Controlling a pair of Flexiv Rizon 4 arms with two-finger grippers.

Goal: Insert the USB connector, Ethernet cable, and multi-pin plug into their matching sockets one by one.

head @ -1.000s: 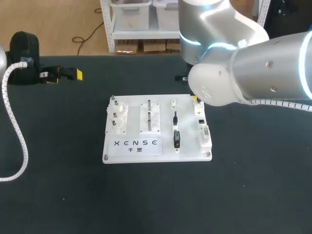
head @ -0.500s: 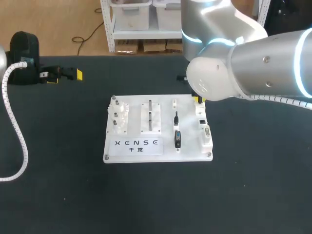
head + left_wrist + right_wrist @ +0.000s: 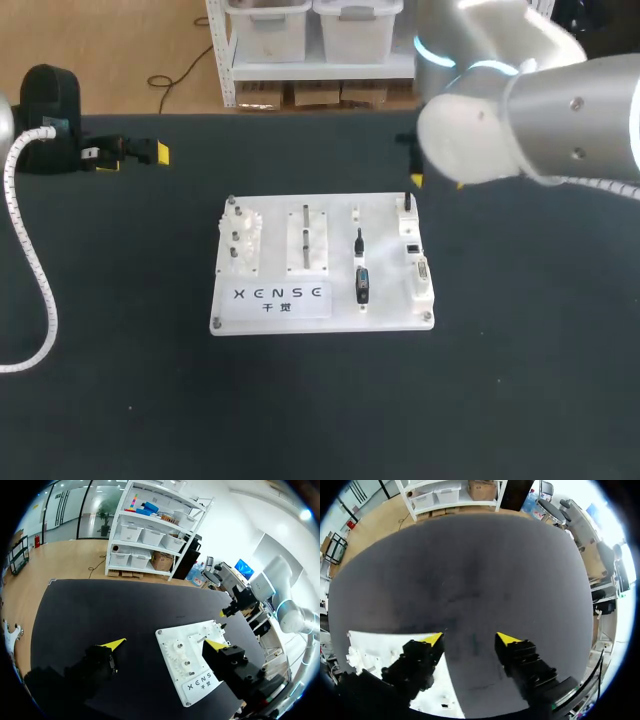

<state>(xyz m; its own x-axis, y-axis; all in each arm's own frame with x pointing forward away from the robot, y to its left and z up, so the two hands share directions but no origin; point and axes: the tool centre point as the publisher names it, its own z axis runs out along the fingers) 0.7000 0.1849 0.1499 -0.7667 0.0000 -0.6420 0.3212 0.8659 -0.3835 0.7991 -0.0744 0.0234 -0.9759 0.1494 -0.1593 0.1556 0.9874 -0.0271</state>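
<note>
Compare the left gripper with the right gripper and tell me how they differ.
The left gripper sits far off to the left of the white board, while the right gripper is close by the board's far right corner. In the head view the left gripper shows plainly; the right gripper is mostly hidden behind the right arm. Both are open and hold nothing.

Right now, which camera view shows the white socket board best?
Head view: the white socket board lies whole, uncovered. In the left wrist view the left gripper hides part; in the right wrist view the right gripper hides most.
</note>
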